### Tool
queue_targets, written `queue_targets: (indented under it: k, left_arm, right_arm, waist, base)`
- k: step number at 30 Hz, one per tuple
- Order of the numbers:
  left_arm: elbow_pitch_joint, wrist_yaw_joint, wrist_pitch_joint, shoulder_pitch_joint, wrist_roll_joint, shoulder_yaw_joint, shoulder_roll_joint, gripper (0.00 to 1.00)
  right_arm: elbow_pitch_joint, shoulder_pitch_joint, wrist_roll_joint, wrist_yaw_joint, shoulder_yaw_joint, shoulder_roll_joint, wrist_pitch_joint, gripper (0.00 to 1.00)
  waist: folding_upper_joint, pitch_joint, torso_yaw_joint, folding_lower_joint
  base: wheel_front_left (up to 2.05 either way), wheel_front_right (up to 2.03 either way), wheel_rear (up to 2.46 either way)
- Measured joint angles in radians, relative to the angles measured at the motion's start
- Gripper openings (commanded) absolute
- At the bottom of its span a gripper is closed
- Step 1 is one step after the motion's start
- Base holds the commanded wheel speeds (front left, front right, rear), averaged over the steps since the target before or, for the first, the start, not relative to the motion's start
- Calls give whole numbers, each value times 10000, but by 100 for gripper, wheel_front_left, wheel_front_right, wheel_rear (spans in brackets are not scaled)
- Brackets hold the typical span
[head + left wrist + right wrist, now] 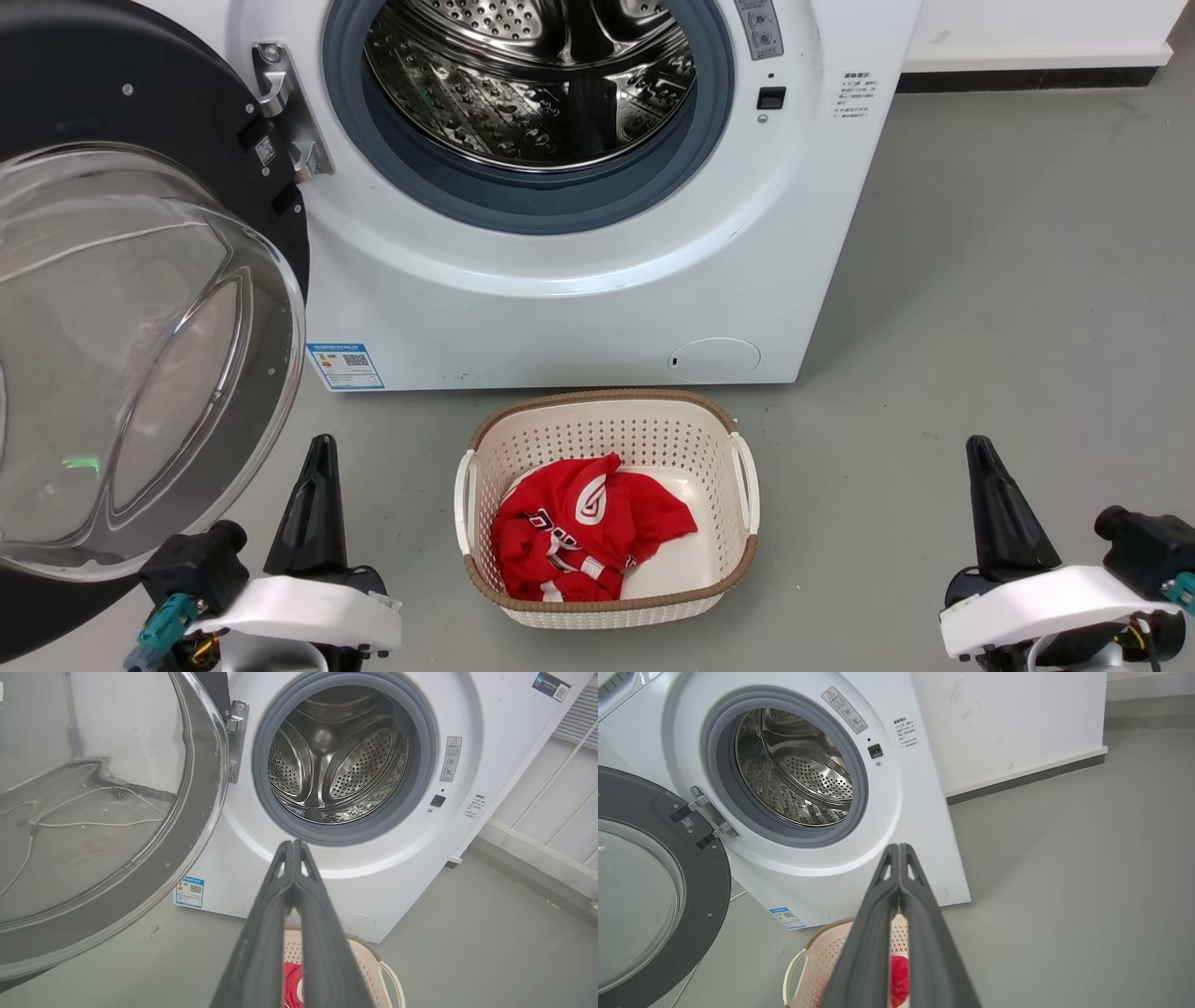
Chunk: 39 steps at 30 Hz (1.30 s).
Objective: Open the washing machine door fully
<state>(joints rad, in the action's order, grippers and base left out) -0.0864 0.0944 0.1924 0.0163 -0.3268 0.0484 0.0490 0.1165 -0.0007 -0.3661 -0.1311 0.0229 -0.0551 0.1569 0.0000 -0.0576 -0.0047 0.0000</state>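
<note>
In the head view, the washing machine door point(131, 327) is seen swung out on the robot's left, hung from its hinge point(285, 112). The drum point(532, 84) is left uncovered, and nothing is seen inside it. The door is judged to be wide open, so little seems left to be done. The left gripper point(322, 448) is held low, just beside the door's bottom edge. Its fingers are pressed together, and nothing is held. The right gripper point(978, 448) is held low too, well apart from the door, closed and empty. A basket point(607, 411) is set on the floor in front of the machine, likely so clothes can be moved easily. A red cloth point(588, 532) is lying in it.

In the left wrist view, the left gripper point(293, 845) is pointed at the machine below the drum. The door point(196, 812) is not touched.

In the right wrist view, the right gripper point(899, 848) is closed too, well to the right of the basket point(817, 961). The door point(705, 882) is seen far off to one side.
</note>
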Motion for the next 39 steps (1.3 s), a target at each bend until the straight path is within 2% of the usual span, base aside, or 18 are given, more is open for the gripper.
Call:
queue_targets:
  k: [16,39]
  left_arm:
    - [-322,40,-635,123,-2786,144,0,0]
    - [-725,130,-1423,344,-6019,288,0,0]
  right_arm:
    - [270,-216,-2828,0,38,-77,-449,0]
    - [587,-446,-6034,2,178,-127,-1058,0]
  waist:
    - [0,77,6,0]
    - [0,188,16,0]
  base:
    - [0,0,0]
    - [0,0,0]
